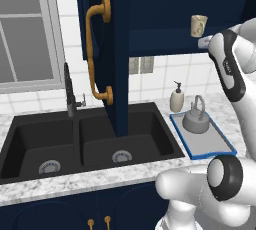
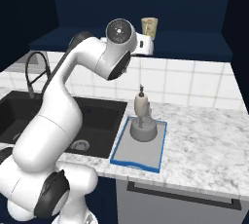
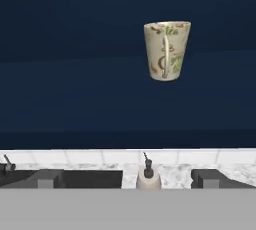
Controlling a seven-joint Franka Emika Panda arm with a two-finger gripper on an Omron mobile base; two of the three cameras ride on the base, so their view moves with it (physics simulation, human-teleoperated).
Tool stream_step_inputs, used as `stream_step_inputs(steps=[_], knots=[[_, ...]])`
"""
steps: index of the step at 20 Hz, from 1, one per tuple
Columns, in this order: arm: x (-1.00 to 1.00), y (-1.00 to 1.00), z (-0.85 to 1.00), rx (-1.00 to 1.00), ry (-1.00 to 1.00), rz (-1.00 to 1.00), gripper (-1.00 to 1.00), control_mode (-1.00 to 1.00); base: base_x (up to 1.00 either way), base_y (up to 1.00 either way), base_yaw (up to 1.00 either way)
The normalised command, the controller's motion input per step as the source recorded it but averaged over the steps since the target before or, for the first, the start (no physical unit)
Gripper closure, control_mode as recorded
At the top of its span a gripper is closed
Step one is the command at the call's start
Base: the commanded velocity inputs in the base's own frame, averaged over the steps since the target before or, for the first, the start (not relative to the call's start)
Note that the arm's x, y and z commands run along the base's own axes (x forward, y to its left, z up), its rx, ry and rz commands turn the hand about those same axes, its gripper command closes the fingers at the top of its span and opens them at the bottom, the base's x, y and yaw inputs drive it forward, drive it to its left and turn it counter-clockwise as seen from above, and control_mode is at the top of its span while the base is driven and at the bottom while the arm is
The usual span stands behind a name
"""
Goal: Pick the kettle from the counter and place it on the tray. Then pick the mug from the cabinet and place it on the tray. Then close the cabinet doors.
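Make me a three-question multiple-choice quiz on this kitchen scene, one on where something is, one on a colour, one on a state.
1. Where is the kettle?
A. in the sink
B. on the tray
C. on the cabinet shelf

2. What colour is the tray's rim?
A. blue
B. red
C. gold

3. What state is the mug in?
A. lying on its side
B. gripped by the claw
C. standing upright on the shelf, untouched

Answers: 1 B, the kettle sits at the tray's far end. 2 A, a bright blue edge frames the grey tray. 3 C, the mug stands alone in the open cabinet, with the claw's fingertips apart, short of it.
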Motion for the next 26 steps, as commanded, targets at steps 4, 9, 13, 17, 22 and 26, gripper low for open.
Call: stream_step_inputs(steps=[4, 9, 13, 17, 22, 26], knots=[[0.54, -0.05, 0.29, 0.0, 0.02, 0.0, -1.0, -1.0, 0.0, 0.0, 0.0], [0.48, -0.13, 0.24, 0.0, 0.04, 0.0, -1.0, -1.0, 0.0, 0.0, 0.0], [0.35, -0.16, 0.12, 0.0, 0.02, 0.0, -1.0, -1.0, 0.0, 0.0, 0.0], [0.25, -0.18, -0.01, 0.0, 0.01, -0.02, -1.0, -1.0, 0.0, 0.0, 0.0], [0.39, -0.12, -0.01, 0.0, 0.0, -0.08, -1.0, -1.0, 0.0, 0.0, 0.0], [0.34, 0.0, -0.09, 0.0, 0.0, -0.1, -1.0, -1.0, 0.0, 0.0, 0.0]])
